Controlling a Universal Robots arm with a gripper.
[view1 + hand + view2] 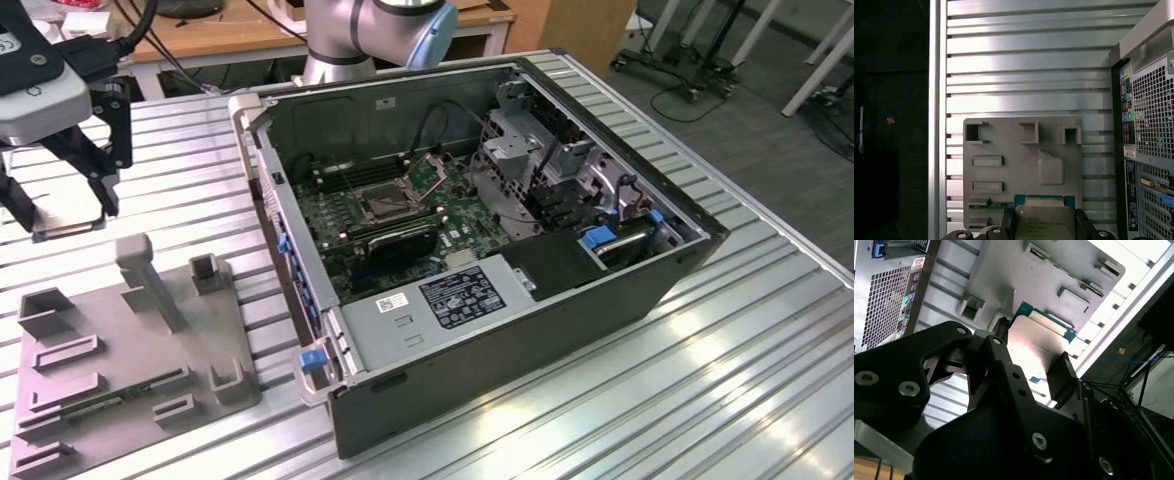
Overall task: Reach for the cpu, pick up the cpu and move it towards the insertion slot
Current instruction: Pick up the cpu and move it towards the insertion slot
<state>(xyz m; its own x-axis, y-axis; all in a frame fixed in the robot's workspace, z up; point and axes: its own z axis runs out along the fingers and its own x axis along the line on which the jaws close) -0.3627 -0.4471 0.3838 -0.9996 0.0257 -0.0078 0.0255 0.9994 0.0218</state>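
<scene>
At the exterior view's left, above the table (747, 330) and near the gray tray (134, 340), the end effector (63, 212) grips the cpu (1039, 340) between closed fingers. Pickup looks complete. The insertion slot (387, 205), inside the computer case (534, 330), lies well apart, so the transfer is not yet done.

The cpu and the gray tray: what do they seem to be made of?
The cpu: its top looks like silvery metal with a dull sheen that catches the light; its green rim looks like circuit board. The gray tray: probably plastic, matte and evenly gray, with moulded recesses.
</scene>
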